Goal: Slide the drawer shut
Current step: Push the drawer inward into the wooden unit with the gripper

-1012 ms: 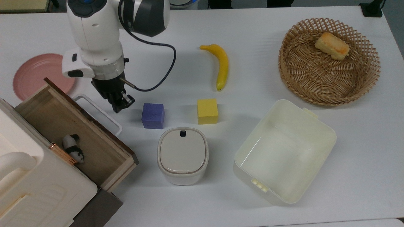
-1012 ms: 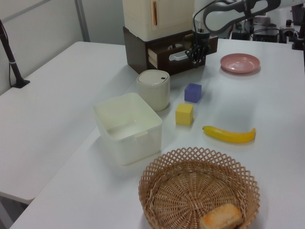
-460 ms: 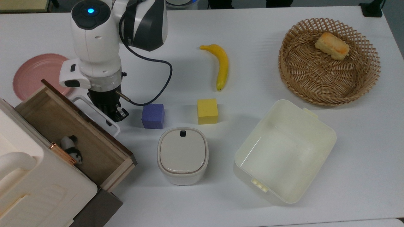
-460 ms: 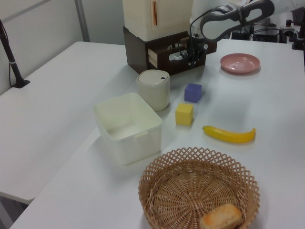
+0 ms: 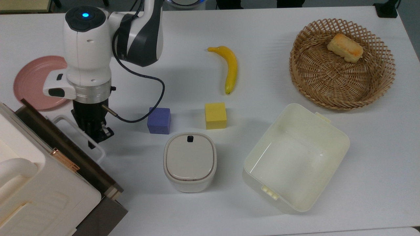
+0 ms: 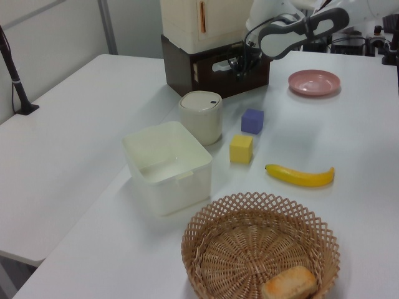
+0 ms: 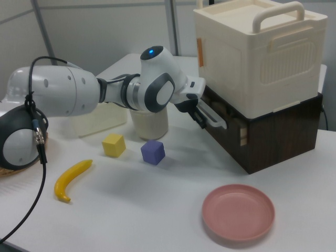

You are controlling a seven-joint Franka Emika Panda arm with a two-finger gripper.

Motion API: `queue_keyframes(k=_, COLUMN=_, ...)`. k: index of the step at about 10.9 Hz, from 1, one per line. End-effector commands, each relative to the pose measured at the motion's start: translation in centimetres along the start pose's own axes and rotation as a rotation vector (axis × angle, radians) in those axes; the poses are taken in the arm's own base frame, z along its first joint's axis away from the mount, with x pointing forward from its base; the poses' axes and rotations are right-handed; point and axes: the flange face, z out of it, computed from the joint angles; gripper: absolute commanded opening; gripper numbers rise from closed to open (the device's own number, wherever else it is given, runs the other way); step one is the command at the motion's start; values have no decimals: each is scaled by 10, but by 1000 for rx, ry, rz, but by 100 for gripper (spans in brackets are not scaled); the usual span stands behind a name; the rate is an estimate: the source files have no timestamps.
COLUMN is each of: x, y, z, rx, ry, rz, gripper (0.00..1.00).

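Pushing with the gripper (image 5: 98, 139), whose finger state you cannot tell, against the white handle (image 5: 78, 134), you are seeing the drawer (image 5: 65, 147), wide open a second ago, sitting nearly flush in the cabinet (image 7: 273, 131) at the tabletop's corner, almost closed.
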Motion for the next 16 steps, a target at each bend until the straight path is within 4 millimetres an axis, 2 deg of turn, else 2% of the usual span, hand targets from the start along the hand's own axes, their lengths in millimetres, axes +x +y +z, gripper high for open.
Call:
queue_keyframes(k=1, x=20, y=-3, z=-4, rx=46, ry=145, rz=7, gripper=0)
queue_keyframes(k=6, x=22, y=1, z=-1, rx=58, ry=183, rz=-6, gripper=0)
queue_keyframes(k=7, x=22, y=-1, z=-4, rx=54, ry=187, rz=-36, gripper=0)
queue_keyframes(k=9, x=18, y=-10, z=-23, rx=39, ry=165, rz=-123, gripper=0)
queue_keyframes(k=11, x=11, y=-19, z=-54, rx=4, ry=64, rz=-223, gripper=0)
queue_keyframes(k=13, x=-8, y=-42, z=-101, rx=-6, ry=-57, rz=-323, gripper=0)
queue_keyframes(k=16, x=-58, y=-79, z=-172, rx=-14, ry=-209, rz=-450, gripper=0)
